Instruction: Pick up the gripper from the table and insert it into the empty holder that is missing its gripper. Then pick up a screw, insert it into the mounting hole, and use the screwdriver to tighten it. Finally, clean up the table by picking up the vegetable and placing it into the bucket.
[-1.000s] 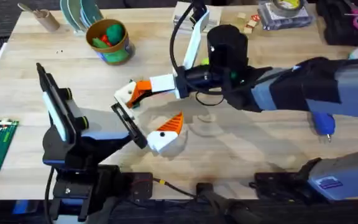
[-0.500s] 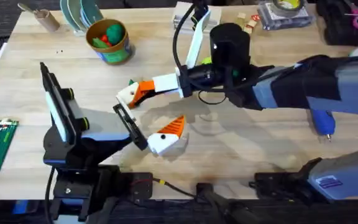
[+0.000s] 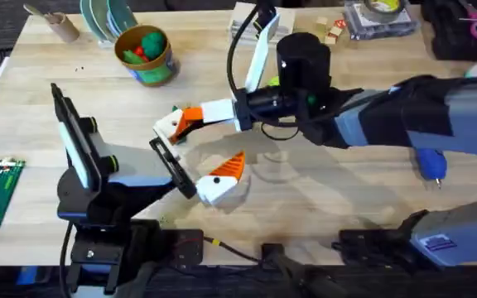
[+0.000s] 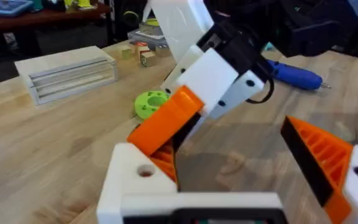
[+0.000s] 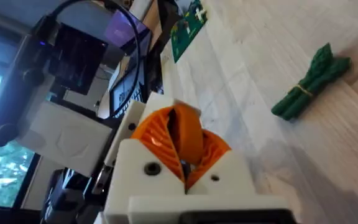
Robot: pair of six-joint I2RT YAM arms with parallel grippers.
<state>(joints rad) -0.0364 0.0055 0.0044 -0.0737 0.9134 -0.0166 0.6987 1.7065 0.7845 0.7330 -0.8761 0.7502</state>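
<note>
The right arm's gripper (image 3: 172, 124), centre-left in the overhead view, is clenched on the small orange ribbed plastic gripper (image 5: 182, 134). Below it the left arm's gripper (image 3: 214, 178) waits, spread, with one white angular plastic holder (image 4: 135, 180) bare. Insertion is under way; next, align the wedge with that mount.

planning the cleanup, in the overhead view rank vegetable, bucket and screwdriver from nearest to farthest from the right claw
1. Vegetable: just beyond the right claw, almost touching.
2. Bucket: farther back and left, near the far edge.
3. Screwdriver: far off on the right side.
</note>
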